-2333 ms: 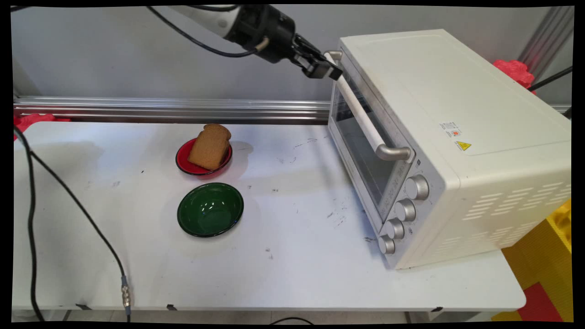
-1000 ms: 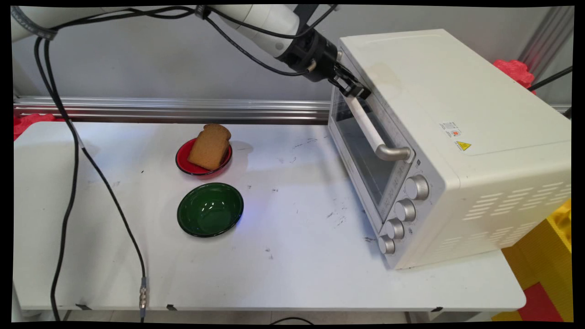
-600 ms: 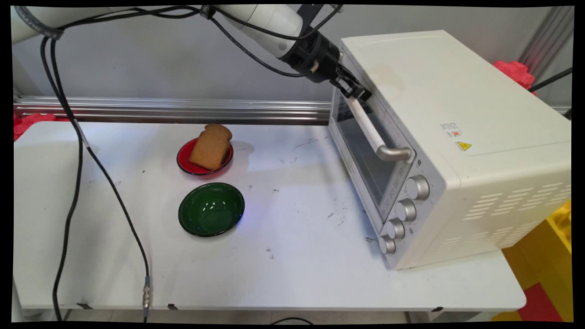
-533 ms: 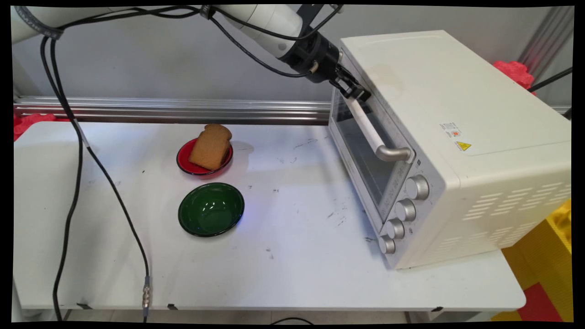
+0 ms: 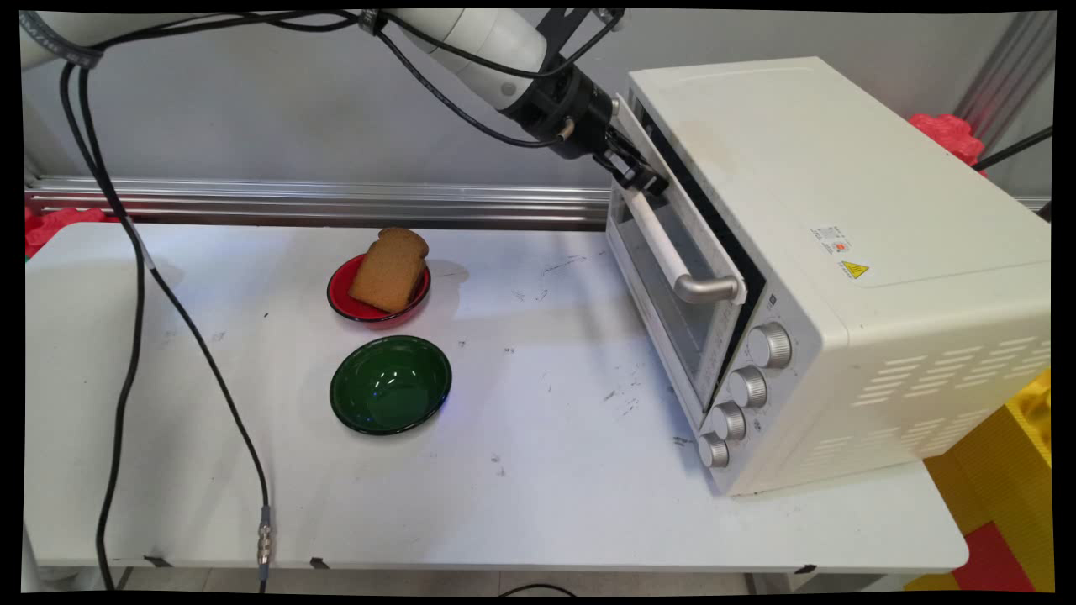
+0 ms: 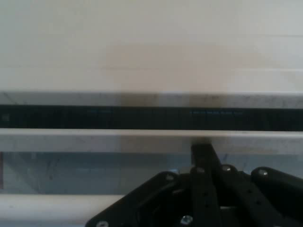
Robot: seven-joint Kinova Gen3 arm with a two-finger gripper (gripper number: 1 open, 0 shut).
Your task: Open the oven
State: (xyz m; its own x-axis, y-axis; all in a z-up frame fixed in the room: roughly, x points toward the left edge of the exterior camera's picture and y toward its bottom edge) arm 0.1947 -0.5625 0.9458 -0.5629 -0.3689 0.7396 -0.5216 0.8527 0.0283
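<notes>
My black gripper (image 5: 640, 178) is shut on the far end of the white handle (image 5: 664, 244) of the toaster oven's glass door (image 5: 672, 328). The door stands a little ajar at its top, with a dark gap between it and the cream oven (image 5: 841, 210). In the hand view the dark gap (image 6: 142, 117) runs across the picture below the oven's top, and the handle (image 6: 47, 207) lies at the bottom left. One black finger (image 6: 201, 156) rises to the door's upper edge.
A slice of brown bread (image 5: 388, 269) leans in a red bowl (image 5: 340, 304) at mid-table. An empty green bowl (image 5: 390, 385) sits just in front of it. Black cables (image 5: 126, 336) hang over the table's left side. Yellow and red blocks (image 5: 1000, 470) stand beyond the right edge.
The gripper came down onto the handle's far end and has drawn it leftward and down. The oven door, shut before, now stands ajar at the top.
</notes>
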